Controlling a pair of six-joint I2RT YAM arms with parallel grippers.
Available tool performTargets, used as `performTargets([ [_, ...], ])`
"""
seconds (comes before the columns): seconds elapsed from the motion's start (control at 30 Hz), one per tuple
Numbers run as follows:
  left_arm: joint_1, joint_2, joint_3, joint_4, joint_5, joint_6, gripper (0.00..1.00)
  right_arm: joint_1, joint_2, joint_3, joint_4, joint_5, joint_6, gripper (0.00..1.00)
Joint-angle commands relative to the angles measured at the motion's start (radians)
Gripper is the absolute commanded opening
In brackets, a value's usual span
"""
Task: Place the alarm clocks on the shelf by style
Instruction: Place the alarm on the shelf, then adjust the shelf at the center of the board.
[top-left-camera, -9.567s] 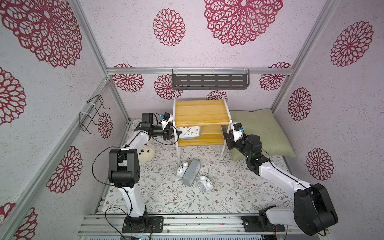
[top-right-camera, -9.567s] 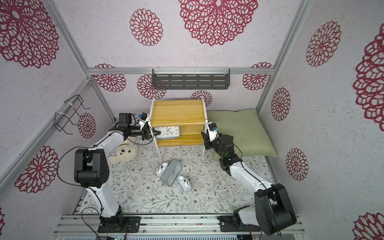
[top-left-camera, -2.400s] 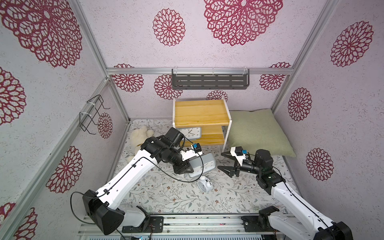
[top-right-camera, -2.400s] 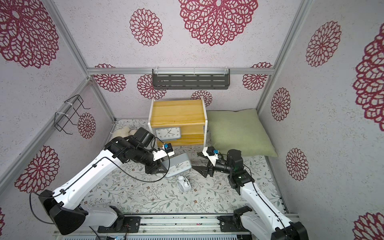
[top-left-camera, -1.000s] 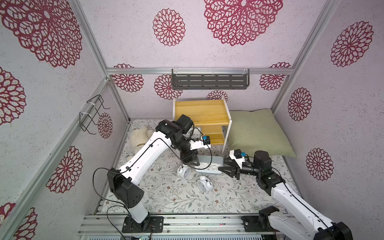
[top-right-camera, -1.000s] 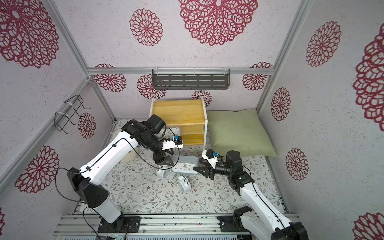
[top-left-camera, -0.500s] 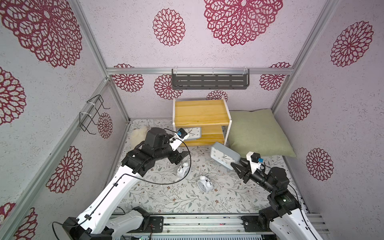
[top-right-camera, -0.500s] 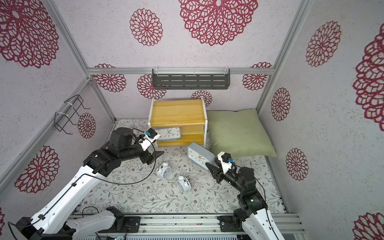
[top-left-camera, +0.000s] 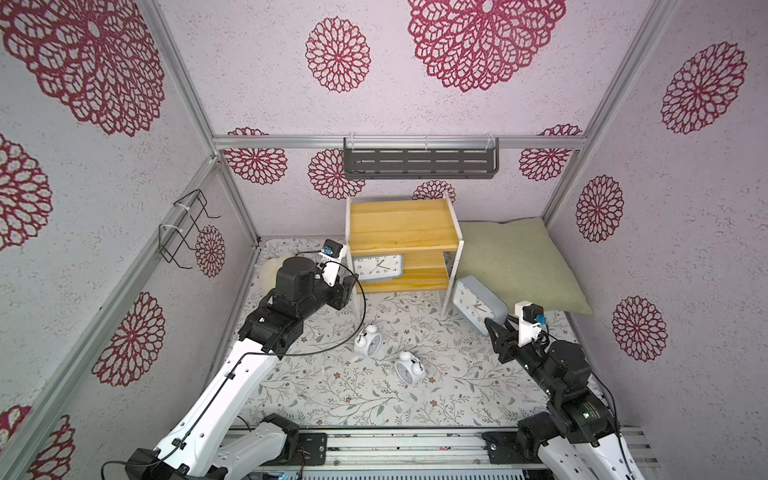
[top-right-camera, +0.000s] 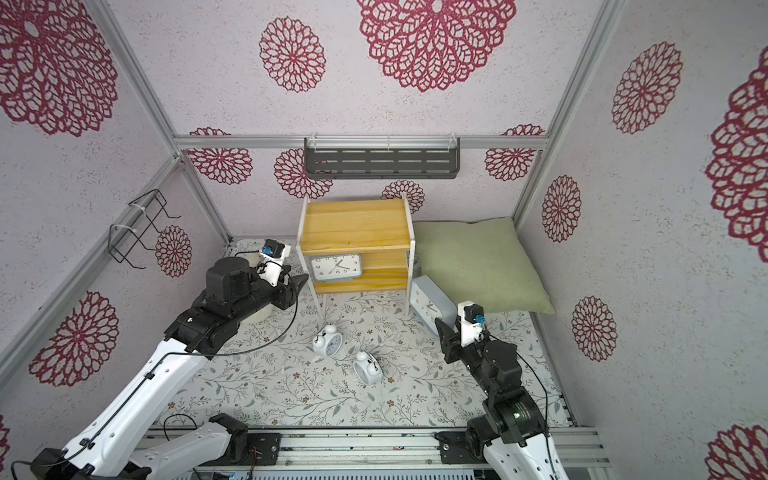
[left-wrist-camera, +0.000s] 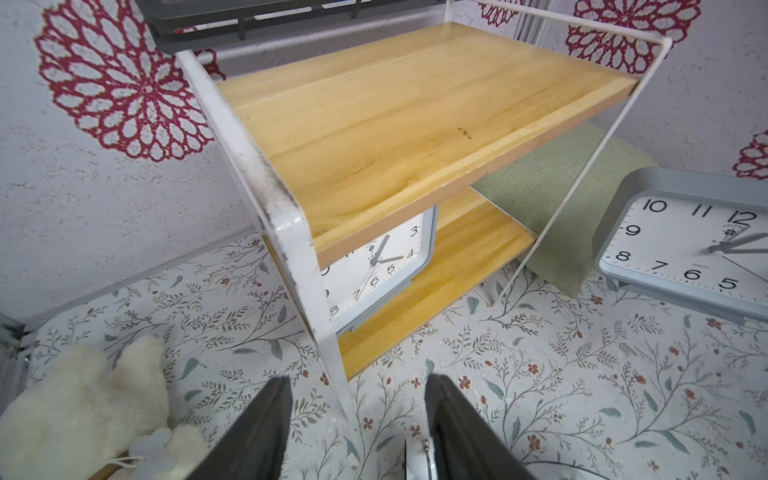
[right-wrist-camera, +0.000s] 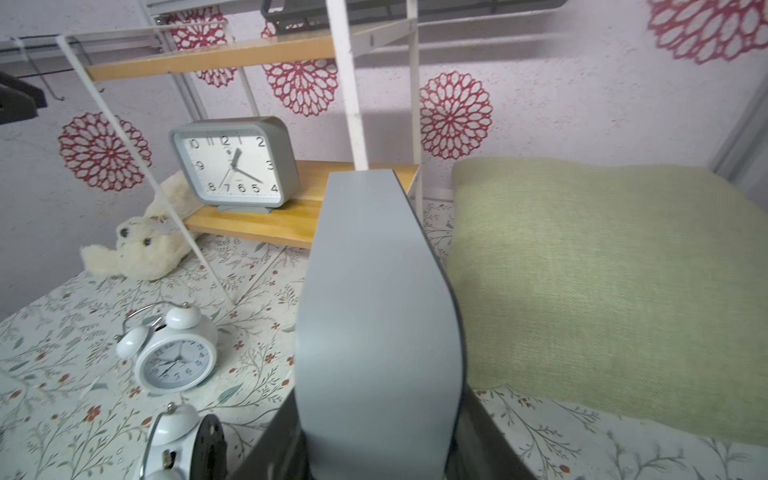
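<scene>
The shelf (top-left-camera: 399, 226) (top-right-camera: 355, 224) stands at the back, with one grey alarm clock (top-left-camera: 377, 266) (top-right-camera: 336, 267) (right-wrist-camera: 237, 166) upright on the left of its lower board. My right gripper (top-left-camera: 494, 328) (right-wrist-camera: 378, 436) is shut on a second grey alarm clock (top-left-camera: 478, 305) (top-right-camera: 430, 303) (right-wrist-camera: 378, 311), which hangs tilted just right of the shelf's front right leg. Two white twin-bell alarm clocks (top-left-camera: 369, 341) (top-left-camera: 409, 365) (right-wrist-camera: 174, 353) lie on the floral floor. My left gripper (top-left-camera: 351, 286) (left-wrist-camera: 357, 399) hangs open and empty by the shelf's front left leg.
A green pillow (top-left-camera: 515, 266) (right-wrist-camera: 602, 270) lies right of the shelf, close behind the held clock. A cream plush toy (left-wrist-camera: 83, 407) (right-wrist-camera: 137, 249) sits left of the shelf under my left arm. A dark grey slotted rack (top-left-camera: 419, 164) and a black wire rack (top-left-camera: 187, 228) hang on the walls.
My right gripper has carried the grey clock a little to the right, beside the shelf's leg. My left arm has shifted slightly by the shelf's left leg and its jaws have widened.
</scene>
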Motion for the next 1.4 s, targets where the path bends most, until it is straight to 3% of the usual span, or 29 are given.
performTargets([
  [0.0,0.033,0.044,0.027,0.047,0.102,-0.050,0.59,-0.005,-0.007,0.053,0.067,0.136,0.026,0.34],
  [0.27,0.089,0.131,0.071,0.046,0.178,-0.047,0.51,-0.061,0.152,0.086,0.229,0.116,-0.029,0.34],
  [0.63,0.129,0.185,0.101,0.048,0.214,-0.022,0.26,-0.377,0.470,0.156,0.523,-0.403,-0.045,0.34],
  [0.93,0.150,0.193,0.108,0.043,0.206,-0.005,0.22,-0.434,0.728,0.256,0.675,-0.706,-0.134,0.34],
  [1.37,0.174,0.211,0.110,0.047,0.165,-0.019,0.18,-0.440,1.023,0.437,0.784,-1.019,-0.218,0.35],
])
